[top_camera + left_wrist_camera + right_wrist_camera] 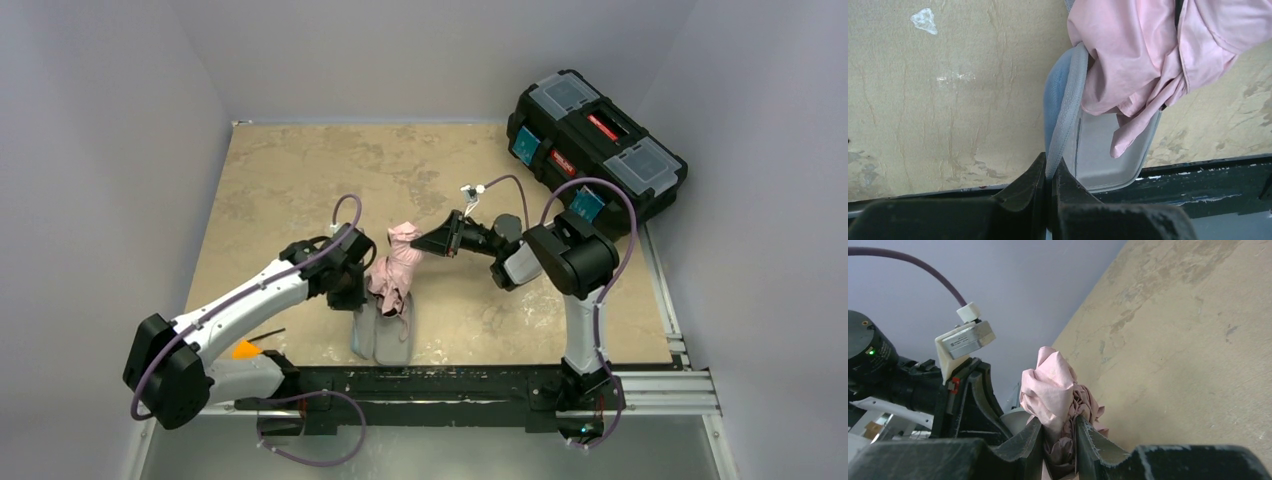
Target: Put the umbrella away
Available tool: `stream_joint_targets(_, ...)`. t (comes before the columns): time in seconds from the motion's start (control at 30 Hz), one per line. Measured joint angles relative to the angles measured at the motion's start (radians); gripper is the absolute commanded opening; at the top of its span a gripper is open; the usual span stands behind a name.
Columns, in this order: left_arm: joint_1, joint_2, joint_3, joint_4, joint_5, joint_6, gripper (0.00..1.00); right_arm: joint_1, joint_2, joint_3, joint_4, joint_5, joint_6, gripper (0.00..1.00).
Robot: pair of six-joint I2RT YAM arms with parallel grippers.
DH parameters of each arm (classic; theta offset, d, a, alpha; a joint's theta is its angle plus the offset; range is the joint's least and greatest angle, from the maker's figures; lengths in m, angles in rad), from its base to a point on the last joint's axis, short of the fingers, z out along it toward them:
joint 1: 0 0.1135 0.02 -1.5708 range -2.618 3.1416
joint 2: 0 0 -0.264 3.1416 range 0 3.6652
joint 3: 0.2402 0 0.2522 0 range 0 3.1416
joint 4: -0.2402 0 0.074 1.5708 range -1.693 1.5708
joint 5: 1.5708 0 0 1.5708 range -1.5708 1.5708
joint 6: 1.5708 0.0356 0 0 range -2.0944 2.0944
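The umbrella (pixel 1148 55) is seen as a loose, crumpled bundle of pale pink cloth, lying just beyond the fingertips of the left hand (pixel 1049 170) and spilling over the far end of the open grey case (pixel 1108 160), which rests on the bench (pixel 300 170). The left hand is pressed together on the thin zipped rim of that case, which is gripped edge-on between its fingers. The right hand (pixel 1059 432) is closed on a fold of the pink cloth, which bulges up directly ahead of its fingers; whether the shaft or ribs are caught inside the pinch cannot be told. The umbrella is judged to be light and soft on the outside, so a grip on cloth alone is likely to let the fabric stretch and slide while the stiffer core lags behind. The thin ribs are thought to be easily bent if squeezed across. A firmer hold is expected where the folds are gathered around the shaft, or at the handle, which is not made out here. The case rim is taken to be flexible.
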Motion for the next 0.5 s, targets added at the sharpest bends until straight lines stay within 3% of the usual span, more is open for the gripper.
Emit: stream_joint_targets(0.5,0.002,0.074,0.000,0.013,-0.065,0.049,0.00,0.020,-0.086,-0.045,0.005,-0.054,-0.004,0.00)
